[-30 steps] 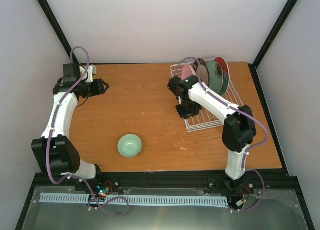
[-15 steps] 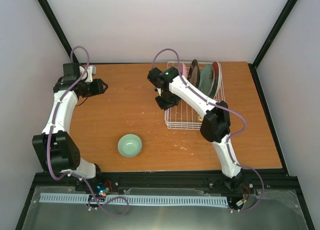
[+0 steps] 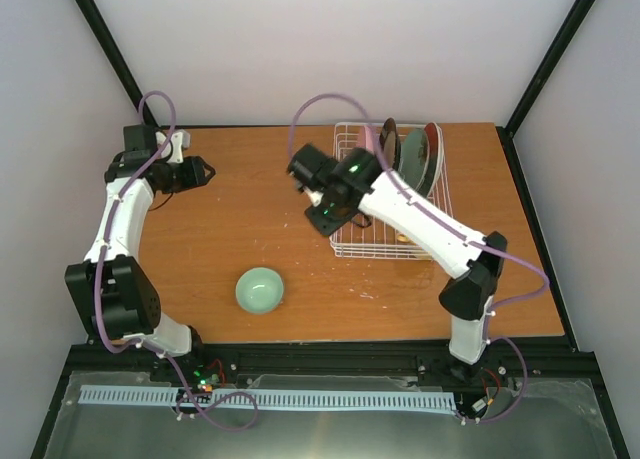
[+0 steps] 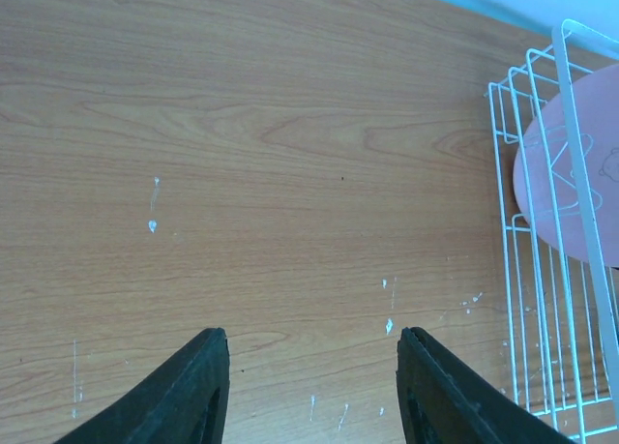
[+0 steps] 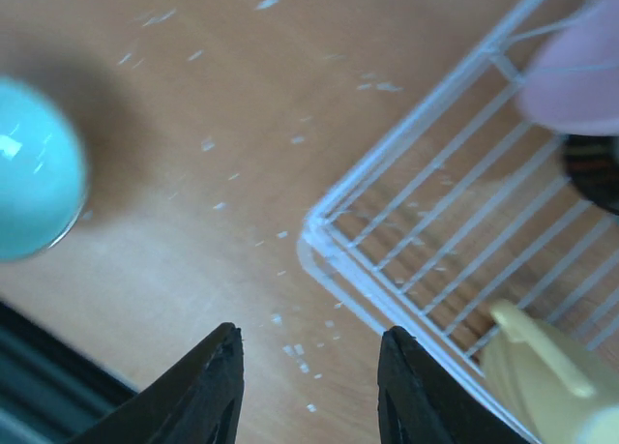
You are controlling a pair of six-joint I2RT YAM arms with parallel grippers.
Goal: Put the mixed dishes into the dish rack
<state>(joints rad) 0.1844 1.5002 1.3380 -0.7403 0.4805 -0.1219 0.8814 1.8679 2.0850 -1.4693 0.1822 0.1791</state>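
The white wire dish rack stands at the table's back right. Pink, dark, mint-green and red plates stand upright in its far end. A cream-yellow mug lies inside its near end. The small mint-green bowl sits on the table at front centre-left and shows in the right wrist view. My right gripper is open and empty, over the table just outside the rack's near left corner. My left gripper is open and empty at the far left.
The left wrist view shows the rack's left side with the pink plate behind the wires. Black frame posts stand at both back corners. A black rail runs along the table's near edge.
The right arm swung left out of the rack to its near left corner. The rack turned from skewed to square and shifted left. The left arm and the bowl stayed put.
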